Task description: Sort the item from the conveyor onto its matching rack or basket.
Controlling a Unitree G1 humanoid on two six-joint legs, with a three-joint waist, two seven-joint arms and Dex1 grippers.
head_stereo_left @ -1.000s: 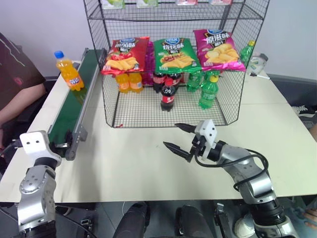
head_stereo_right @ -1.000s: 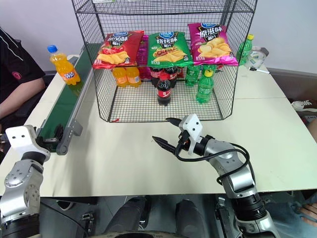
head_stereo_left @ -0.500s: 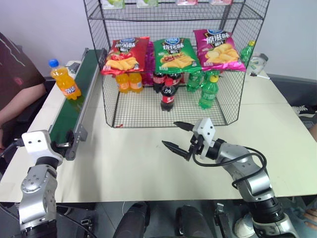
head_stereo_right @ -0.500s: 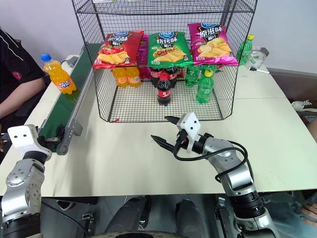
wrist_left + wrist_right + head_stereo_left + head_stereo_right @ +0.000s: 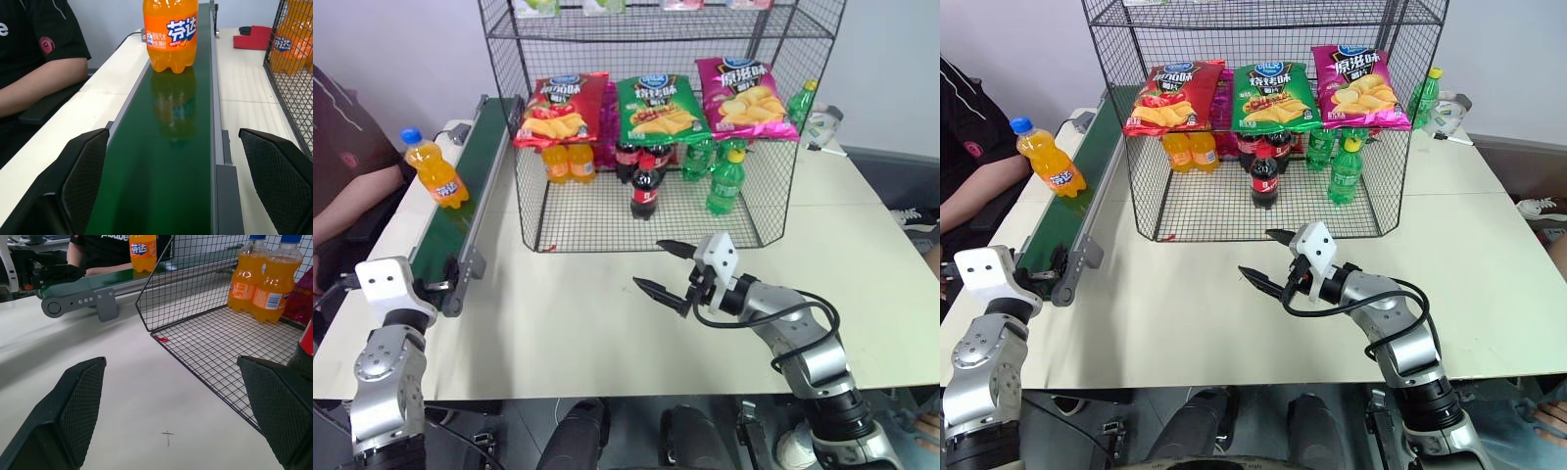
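Observation:
The item, a small orange soda bottle [image 5: 433, 168] with a blue cap, stands upright on the conveyor [image 5: 460, 211], a dark green belt running along the table's left side. My left gripper [image 5: 173, 133] waits open at the belt's near end, aligned with the bottle [image 5: 171, 34] further up the belt. Over the table's middle my right gripper [image 5: 648, 264] is open and empty, just in front of the black wire-mesh rack [image 5: 587, 211]. Orange soda bottles [image 5: 254, 281] stand in the rack's bottom compartment at its left.
Chip bags [image 5: 656, 106] hang on the rack's front. Inside it stand a cola bottle [image 5: 645, 188] and green bottles [image 5: 725, 181]. A person's arm [image 5: 352, 201] rests left of the conveyor. Another green bottle [image 5: 801, 103] stands behind the rack on the right.
The orange soda bottle has travelled down the belt toward my left gripper. Both arms have stayed still.

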